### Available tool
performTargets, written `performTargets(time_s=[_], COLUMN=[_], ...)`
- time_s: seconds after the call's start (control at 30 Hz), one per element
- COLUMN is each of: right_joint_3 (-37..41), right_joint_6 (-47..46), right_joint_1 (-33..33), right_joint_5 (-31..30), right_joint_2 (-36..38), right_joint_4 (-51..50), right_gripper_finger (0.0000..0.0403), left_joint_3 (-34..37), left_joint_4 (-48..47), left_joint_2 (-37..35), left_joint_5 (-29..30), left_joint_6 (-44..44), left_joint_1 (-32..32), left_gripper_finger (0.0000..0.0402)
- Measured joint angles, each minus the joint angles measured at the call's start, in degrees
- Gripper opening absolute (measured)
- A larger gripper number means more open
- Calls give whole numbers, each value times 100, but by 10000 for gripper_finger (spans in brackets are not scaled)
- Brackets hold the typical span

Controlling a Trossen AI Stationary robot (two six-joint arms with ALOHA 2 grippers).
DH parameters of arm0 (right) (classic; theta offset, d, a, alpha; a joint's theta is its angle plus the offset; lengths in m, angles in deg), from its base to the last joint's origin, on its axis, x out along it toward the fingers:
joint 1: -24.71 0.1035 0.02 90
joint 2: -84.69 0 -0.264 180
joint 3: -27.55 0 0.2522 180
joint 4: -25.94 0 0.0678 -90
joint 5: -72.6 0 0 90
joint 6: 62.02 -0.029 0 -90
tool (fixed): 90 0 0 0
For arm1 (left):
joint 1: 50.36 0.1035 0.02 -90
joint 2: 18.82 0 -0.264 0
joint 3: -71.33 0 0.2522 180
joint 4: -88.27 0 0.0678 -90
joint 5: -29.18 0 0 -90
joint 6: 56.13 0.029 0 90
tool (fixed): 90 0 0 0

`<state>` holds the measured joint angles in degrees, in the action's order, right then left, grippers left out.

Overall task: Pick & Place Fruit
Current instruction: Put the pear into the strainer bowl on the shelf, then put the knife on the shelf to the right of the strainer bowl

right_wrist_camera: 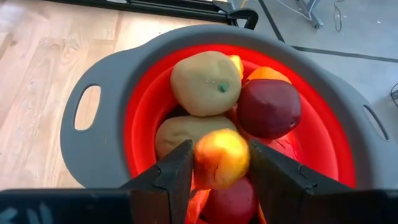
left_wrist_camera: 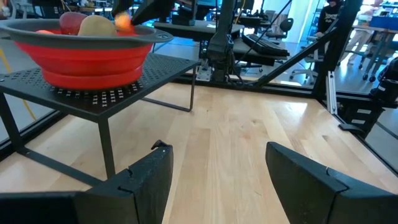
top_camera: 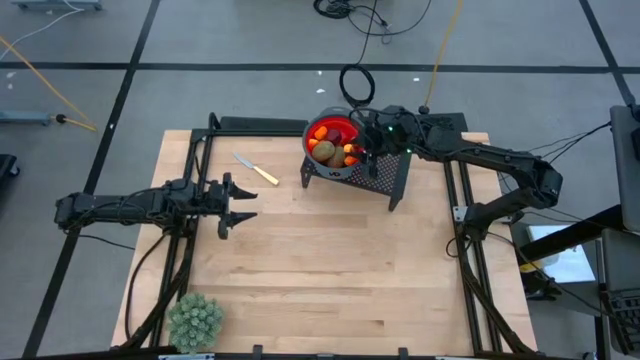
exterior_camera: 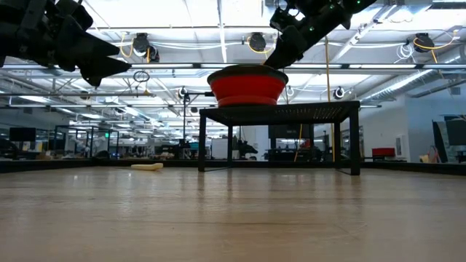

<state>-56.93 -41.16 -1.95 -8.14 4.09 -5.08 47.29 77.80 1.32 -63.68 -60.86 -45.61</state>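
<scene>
Your right end effector [right_wrist_camera: 219,163] pinches a yellow-red fruit [right_wrist_camera: 221,157] over the bowl [right_wrist_camera: 99,149] near the counter's far edge. It looks light, smooth, slippery; grip its middle. Left end effector [left_wrist_camera: 217,174] waits spread.

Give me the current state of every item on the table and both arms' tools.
Red bowl: on the black rack, holding fruit.
Right tool: over the bowl, clamped on a yellow-red fruit.
Left tool: open, empty.
Knife: flat on table.
Plant ball: near table edge.
</scene>
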Motion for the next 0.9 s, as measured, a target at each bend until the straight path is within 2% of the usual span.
performTargets(time_s=[0.33, 0.47, 0.6, 0.9], right_joint_3=[0, -1, -2, 0], right_joint_6=[-104, -421, -734, -1180], right_joint_1=[21, 170, 371, 855], right_joint_5=[-16, -2, -2, -30], right_joint_2=[17, 314, 677, 1528], right_joint_4=[218, 528, 370, -316], right_gripper_finger=[159, 152, 120, 9], left_joint_3=[0, 0, 0, 0], left_joint_4=[0, 0, -2, -9], left_joint_2=[0, 0, 0, 7], left_joint_5=[-2, -2, -4, -4], left_joint_6=[0, -36, -154, -157], left_joint_1=[-1, -1, 0, -1], left_gripper_finger=[255, 255, 255, 255])
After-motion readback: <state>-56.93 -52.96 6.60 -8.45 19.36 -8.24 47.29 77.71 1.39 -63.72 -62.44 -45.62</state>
